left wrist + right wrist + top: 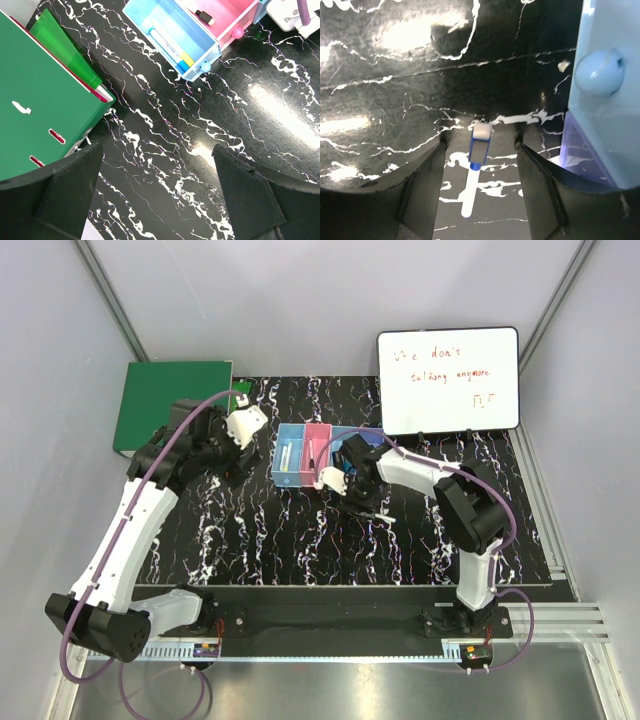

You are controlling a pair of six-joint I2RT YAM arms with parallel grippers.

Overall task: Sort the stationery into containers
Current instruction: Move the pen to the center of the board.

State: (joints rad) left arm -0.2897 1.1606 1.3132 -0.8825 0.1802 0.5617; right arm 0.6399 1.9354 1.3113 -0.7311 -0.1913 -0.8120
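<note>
**Right wrist view.** The right gripper [480, 167] is part open. Its fingers [425, 195] stand either side of a blue-and-white marker [479, 145] with a gap on both sides, so nothing is gripped. The marker is over the black marbled table [395, 75], near the knobbed front of a light blue bin [600, 130].
- Handling (judgement): a light, stiff, smooth plastic barrel, so it is likely to roll or slip. Pinch it across the barrel, near mid-length.
- Unclear: the white streak below the blue section could be barrel or table veining. The marker itself lies flat on the table.

**Left wrist view.** The left gripper [156, 150] is wide open and empty, above bare table.
- The end bin [192, 35], also light blue, holds a white and blue pen and a yellow one, side by side, lying along its length.
- The pink bin [230, 12] next to it holds a small black item [205, 16], cut off by the frame edge, type unknown.
- A green binder [35, 100] lies to the side, apart from the bins.

**Top external view.** Both arms reach toward the row of bins.
- The right arm covers the marker and the far bins, so their contents cannot be read.
- A white sliver [385, 518] beside the right arm is too small to identify.
- The whiteboard [448, 380] stands behind the bins.
</note>
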